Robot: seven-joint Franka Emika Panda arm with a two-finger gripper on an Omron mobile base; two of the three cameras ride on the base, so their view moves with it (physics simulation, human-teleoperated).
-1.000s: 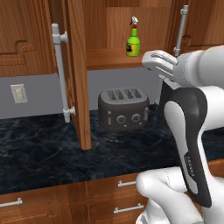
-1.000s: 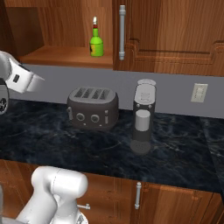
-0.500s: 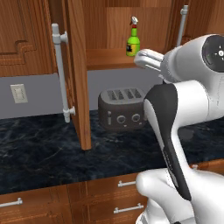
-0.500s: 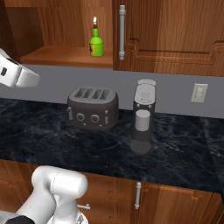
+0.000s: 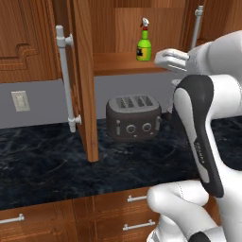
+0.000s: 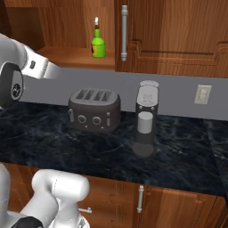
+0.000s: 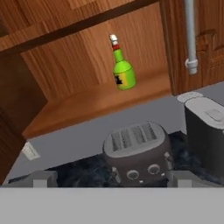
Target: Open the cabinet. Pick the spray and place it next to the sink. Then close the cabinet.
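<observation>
Cabinet standing open; spray resting upright on its shelf; gripper hovering nearby, jaws apart, above the toaster.

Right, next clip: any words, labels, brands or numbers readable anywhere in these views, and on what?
None can be read.
Small green spray bottle on the wooden cabinet shelf: yellow label with a black mark, too small and blurred to read.
Dark grey four-slot toaster: round knobs, no legible markings.
Silver and black coffee machine: no visible text.
</observation>
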